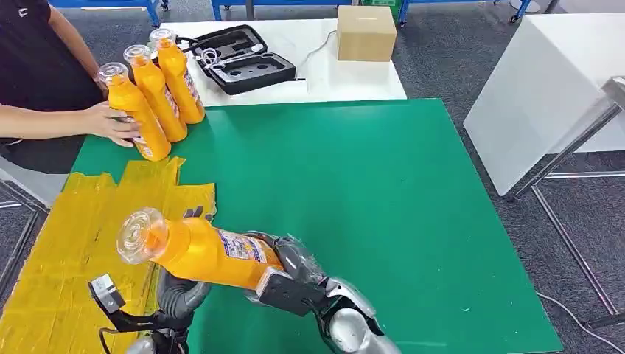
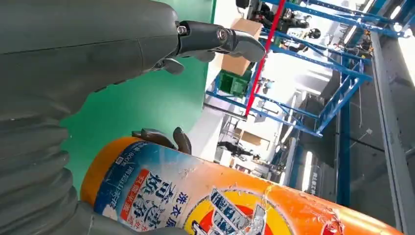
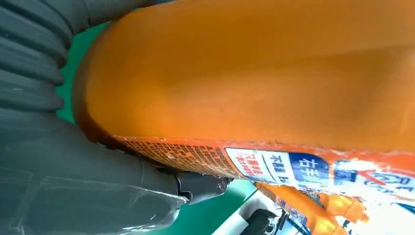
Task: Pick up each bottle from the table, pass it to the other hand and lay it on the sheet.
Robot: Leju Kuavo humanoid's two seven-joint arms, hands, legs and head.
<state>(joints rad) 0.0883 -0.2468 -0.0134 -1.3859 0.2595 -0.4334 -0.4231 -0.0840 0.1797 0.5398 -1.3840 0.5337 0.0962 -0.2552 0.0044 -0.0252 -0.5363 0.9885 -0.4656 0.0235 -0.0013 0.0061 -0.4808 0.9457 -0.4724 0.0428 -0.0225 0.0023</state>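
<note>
The right hand point(image 1: 291, 276) grips the base end of an orange bottle point(image 1: 199, 249), fingers wrapped round its body, holding it lying sideways above the green surface point(image 1: 383, 199) with its clear cap toward the yellow sheet point(image 1: 66, 243). The left hand point(image 1: 180, 291) sits under the bottle's middle, its fingers point(image 2: 215, 39) spread apart and not closed on it. Three more bottles point(image 1: 155, 92) stand at the surface's far corner, a person's hand point(image 1: 110, 124) touching the nearest.
</note>
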